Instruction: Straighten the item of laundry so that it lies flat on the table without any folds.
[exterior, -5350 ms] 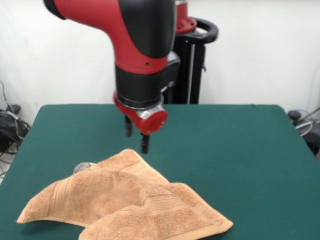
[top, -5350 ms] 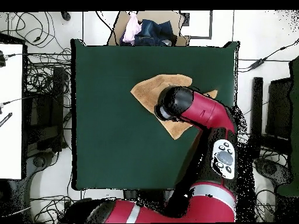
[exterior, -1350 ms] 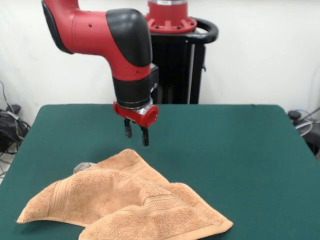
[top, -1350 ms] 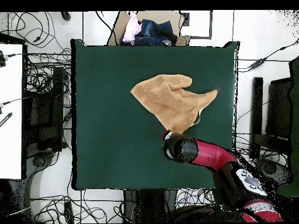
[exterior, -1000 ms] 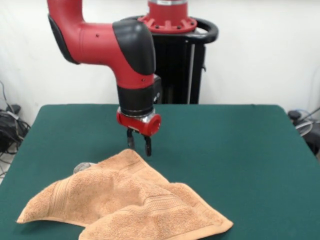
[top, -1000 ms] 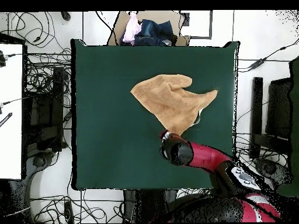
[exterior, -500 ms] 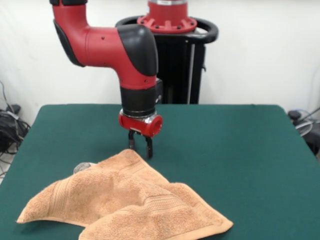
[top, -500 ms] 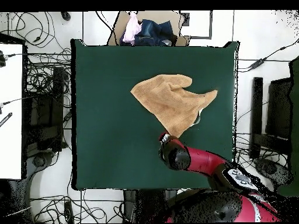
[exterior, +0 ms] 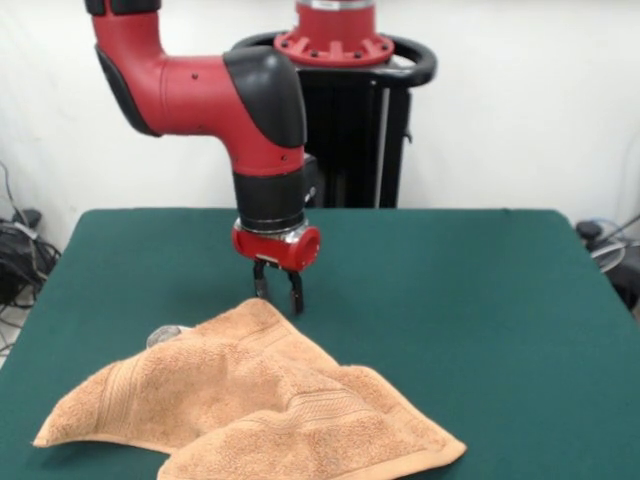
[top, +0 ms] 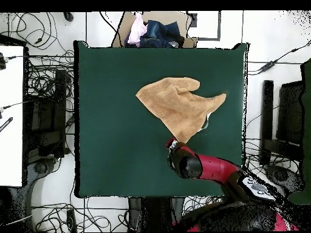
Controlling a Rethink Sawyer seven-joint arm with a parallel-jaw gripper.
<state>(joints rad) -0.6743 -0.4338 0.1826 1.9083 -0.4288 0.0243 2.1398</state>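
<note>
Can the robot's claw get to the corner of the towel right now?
Probably yes. The gripper hangs right behind the towel's nearest corner, fingers fully open and pointing down, and only bare green table lies around it. Nothing seems to block a short move onto that corner.

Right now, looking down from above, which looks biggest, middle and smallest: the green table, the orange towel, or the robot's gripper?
1. The green table, by far the biggest.
2. The orange towel, crumpled on it.
3. The gripper, just a small tip at the towel's corner.
</note>
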